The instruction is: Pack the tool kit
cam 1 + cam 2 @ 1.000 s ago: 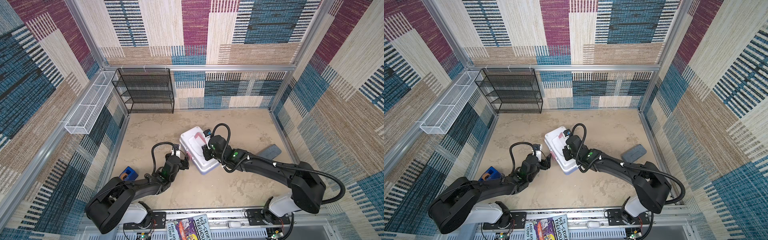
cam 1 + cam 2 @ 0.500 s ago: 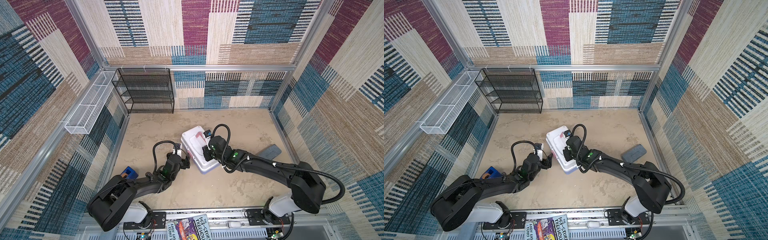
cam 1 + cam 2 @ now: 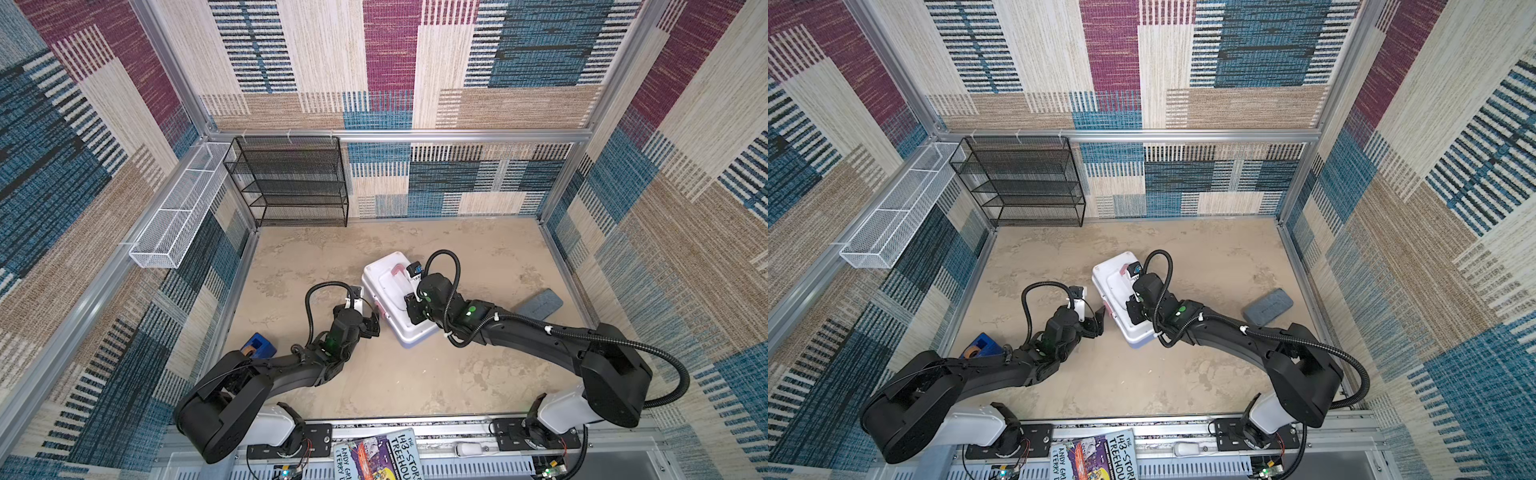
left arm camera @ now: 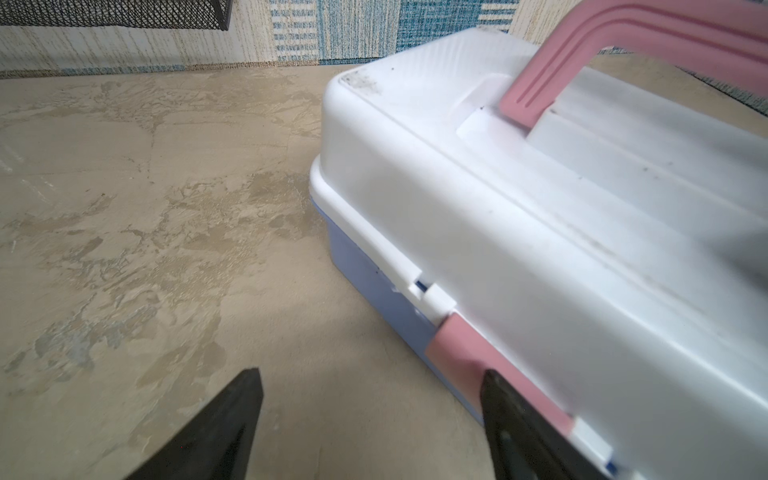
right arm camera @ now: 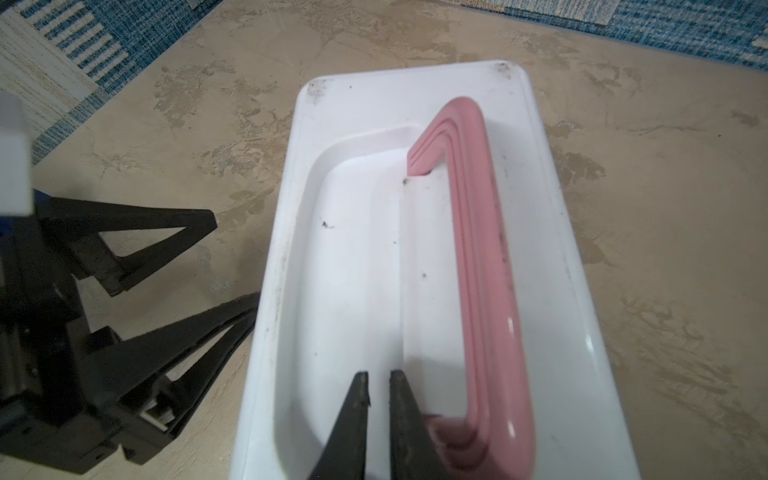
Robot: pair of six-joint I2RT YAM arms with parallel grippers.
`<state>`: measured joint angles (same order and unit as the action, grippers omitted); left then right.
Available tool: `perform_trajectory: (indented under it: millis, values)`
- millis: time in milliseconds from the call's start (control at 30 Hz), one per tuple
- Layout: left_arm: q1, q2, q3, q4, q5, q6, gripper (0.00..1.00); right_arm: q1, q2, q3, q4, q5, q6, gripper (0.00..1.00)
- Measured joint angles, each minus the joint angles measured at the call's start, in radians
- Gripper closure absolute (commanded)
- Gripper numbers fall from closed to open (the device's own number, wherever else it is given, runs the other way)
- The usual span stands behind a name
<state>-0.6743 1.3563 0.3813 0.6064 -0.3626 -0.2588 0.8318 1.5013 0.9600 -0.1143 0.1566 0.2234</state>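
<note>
We see the toolbox (image 3: 384, 286) closed, mid surface (image 3: 415, 374), open room all round. Our left fingers (image 4: 224, 424) stand spread, one tip at the pink latch (image 4: 457, 353). Our right fingers (image 5: 353, 415), nearly pressed together and empty, hover over the lid beside the handle (image 5: 478, 249). A grey pad (image 3: 540, 303) lies well apart.

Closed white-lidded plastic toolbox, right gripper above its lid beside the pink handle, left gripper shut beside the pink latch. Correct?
No: the left gripper stands open, jaws wide apart, beside the pink latch; the left wrist view shows it. Rest holds.
</note>
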Motion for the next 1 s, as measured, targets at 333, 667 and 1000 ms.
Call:
perform_trajectory:
  millis: [333,667,1000]
  values:
    - [0.006,-0.049,-0.022,0.0,0.024,0.0,0.12,0.0,-0.005,0.004,0.004,-0.012,-0.007,0.72]
    - [0.015,-0.067,-0.045,-0.002,0.026,0.0,0.12,-0.002,-0.02,0.003,0.011,-0.009,-0.017,0.66]
    - [0.018,-0.068,-0.048,-0.014,0.029,0.0,0.13,-0.002,-0.039,0.003,0.012,-0.023,-0.018,0.6]
